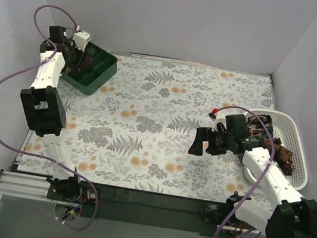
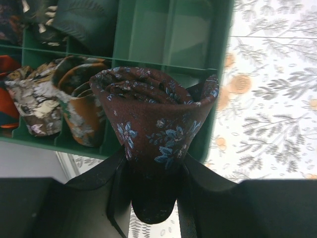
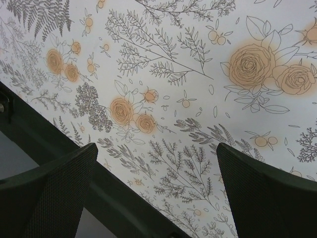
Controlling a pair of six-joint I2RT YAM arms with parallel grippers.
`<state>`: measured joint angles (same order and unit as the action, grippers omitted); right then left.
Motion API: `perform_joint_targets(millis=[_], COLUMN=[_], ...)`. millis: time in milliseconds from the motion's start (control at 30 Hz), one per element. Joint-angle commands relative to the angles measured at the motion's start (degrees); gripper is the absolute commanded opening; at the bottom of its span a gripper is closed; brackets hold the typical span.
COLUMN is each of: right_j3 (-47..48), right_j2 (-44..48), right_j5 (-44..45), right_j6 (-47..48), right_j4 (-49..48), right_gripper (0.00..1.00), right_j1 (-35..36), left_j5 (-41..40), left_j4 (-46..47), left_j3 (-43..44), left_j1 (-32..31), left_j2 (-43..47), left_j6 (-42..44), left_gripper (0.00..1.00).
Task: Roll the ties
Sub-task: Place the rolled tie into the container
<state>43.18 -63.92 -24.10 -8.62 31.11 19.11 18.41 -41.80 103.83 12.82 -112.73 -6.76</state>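
My left gripper (image 2: pixel 154 171) is shut on a rolled maroon tie (image 2: pixel 156 116) with small blue flowers. It holds the coil over the dark green divided tray (image 2: pixel 198 47). Several other rolled ties (image 2: pixel 74 99) stand in neighbouring compartments. In the top view the left gripper (image 1: pixel 80 52) is over the tray (image 1: pixel 99 76) at the far left. My right gripper (image 3: pixel 156 193) is open and empty above the floral tablecloth; in the top view the right gripper (image 1: pixel 201 141) is at centre right. More ties (image 1: pixel 282 155) lie in the white basket.
The white lattice basket (image 1: pixel 293 125) stands at the right edge beside my right arm. The table's dark front edge (image 3: pixel 59 148) shows under my right gripper. White walls close in the left, back and right sides.
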Motion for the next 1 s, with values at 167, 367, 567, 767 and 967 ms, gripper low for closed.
perform_joint_targets(millis=[167,367,567,767,967], right_j3=[3.1,3.5,3.8,4.2,4.2], right_j2=[-2.5,-4.0,-4.8,-5.7,-6.0], right_j5=[-1.0,-0.2,0.5,0.7,0.6], right_j6=[0.8,0.4,0.3,0.3,0.3], right_j4=[1.8,1.7,1.7,1.7,1.7], right_gripper=[0.93,0.93,0.93,0.92,0.92], right_j1=[-0.3,-0.3,-0.2,-0.3,-0.2], left_j5=[-1.2,-2.8,-5.7,-7.9,-8.6], left_j4=[-2.0,-2.4,-2.0,-0.6,-0.5], left_j3=[6.2,7.6,7.9,7.6,7.1], left_j1=[1.2,1.2,1.2,1.2,1.2], left_j2=[-4.5,-7.6,-9.3,-10.1,-10.5], left_j6=[2.5,1.9,1.5,0.4,0.0], left_gripper=[0.0,0.0,0.0,0.0,0.0])
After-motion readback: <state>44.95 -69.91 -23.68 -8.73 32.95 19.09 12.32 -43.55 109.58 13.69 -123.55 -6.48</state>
